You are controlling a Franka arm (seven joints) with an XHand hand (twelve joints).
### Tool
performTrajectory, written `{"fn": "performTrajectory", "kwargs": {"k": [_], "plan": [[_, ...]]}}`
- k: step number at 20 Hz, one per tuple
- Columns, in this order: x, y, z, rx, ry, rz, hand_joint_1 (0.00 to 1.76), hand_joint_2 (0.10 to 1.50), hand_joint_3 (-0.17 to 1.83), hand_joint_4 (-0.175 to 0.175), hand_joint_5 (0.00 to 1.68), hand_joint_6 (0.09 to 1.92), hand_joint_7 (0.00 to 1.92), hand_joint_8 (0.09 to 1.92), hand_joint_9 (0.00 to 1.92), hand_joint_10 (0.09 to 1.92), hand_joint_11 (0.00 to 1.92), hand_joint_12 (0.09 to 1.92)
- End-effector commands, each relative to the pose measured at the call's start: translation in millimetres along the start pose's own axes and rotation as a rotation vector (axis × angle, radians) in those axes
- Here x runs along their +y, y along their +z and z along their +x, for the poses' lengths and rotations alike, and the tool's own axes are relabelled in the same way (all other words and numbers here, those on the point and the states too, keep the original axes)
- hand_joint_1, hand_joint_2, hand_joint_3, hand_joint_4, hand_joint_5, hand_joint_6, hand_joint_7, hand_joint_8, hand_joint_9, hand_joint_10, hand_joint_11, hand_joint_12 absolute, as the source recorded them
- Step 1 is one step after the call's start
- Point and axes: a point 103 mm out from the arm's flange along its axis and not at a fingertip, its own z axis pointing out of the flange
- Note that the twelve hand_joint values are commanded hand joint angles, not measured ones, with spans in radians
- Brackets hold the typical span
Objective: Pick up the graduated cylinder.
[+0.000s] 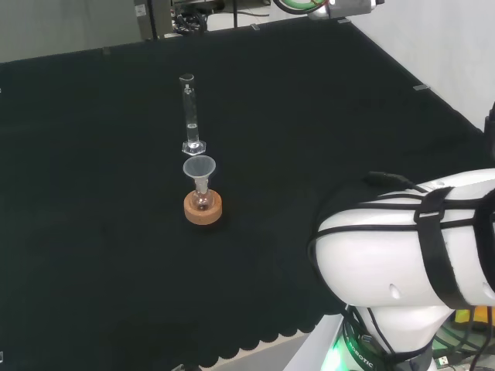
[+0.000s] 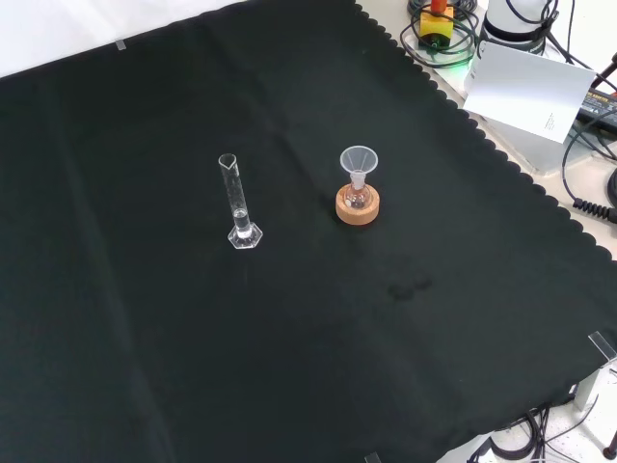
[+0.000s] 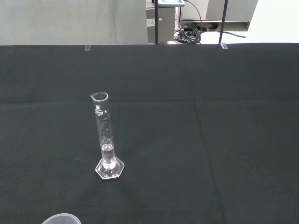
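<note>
The graduated cylinder stood upright on its hexagonal foot on the black cloth of the counter, untouched, with a little clear liquid visible near the bottom of the tube in the wrist view. In the head view it was just behind a small round flask that sat in a cork ring stand with a clear funnel in its neck; the cylinder's foot and the funnel's rim nearly overlapped in that view. In the front view the cylinder stood to the left of the flask and funnel, clearly apart from them, with bare cloth between. The rim of the funnel showed at the edge of the wrist view. The arm's white links lay at the right of the head view, well apart from the glassware. State of the hand: could not tell; nothing was seen touching the cylinder.
</note>
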Motion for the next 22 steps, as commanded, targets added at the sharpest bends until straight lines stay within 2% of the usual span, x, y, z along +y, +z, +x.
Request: {"fn": "performTrajectory", "kwargs": {"k": [1,4,7,11,16,22], "plan": [[0.1,-0.3,0.7,-0.001,-0.003,-0.007,0.19,1.32,-0.03,-0.016,0.27,0.09,0.06,0.54,0.5,0.09,0.16,1.35],[0.7,-1.1,3.2,-0.006,-0.004,-0.009,0.06,1.39,0.01,-0.008,0.26,0.09,0.02,0.51,0.47,0.09,0.15,1.35],[-0.3,1.1,9.0,-0.016,-0.002,-0.014,0.05,1.4,0.01,-0.008,0.26,0.09,0.02,0.51,0.46,0.09,0.14,1.35],[8.5,8.0,1.8,-0.006,0.02,0.0,0.05,1.4,0.01,-0.007,0.26,0.09,0.02,0.51,0.46,0.09,0.14,1.35],[28.8,33.0,-11.4,0.015,0.06,0.037,0.06,1.4,0.01,-0.008,0.26,0.09,0.02,0.51,0.47,0.09,0.14,1.35],[57.1,71.3,-21.7,0.013,0.065,0.063,0.07,1.4,0.01,-0.011,0.26,0.09,0.03,0.5,0.47,0.09,0.14,1.35]]}}
